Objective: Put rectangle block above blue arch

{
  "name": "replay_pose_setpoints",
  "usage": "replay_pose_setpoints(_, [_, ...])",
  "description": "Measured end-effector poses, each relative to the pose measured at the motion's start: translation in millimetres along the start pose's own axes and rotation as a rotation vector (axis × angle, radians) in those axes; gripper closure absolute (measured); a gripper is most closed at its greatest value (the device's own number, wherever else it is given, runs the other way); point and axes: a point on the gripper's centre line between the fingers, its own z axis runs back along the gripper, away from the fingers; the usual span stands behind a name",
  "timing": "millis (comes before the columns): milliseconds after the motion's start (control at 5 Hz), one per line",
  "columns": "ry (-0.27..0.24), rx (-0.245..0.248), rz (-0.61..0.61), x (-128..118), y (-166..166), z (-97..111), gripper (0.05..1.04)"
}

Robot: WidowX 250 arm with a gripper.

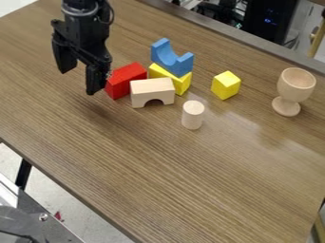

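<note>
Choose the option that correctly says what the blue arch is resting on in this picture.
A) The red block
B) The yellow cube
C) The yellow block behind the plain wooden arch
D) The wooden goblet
C: the blue arch sits, its curve opening upward, on the yellow block just behind the plain wooden arch.

Wooden goblet [296, 84], pale cylinder [192, 116], yellow cube [225, 86], pale arch [152, 89]
</note>
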Motion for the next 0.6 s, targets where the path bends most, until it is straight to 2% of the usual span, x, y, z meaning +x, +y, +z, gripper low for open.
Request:
replay_pose_setpoints(200, [0.024,-0.015,0.000,-3,-2,-6,0.085])
replay_pose_setpoints(600, [0.041,-0.033,-0.034,5,-1,-18,0.085])
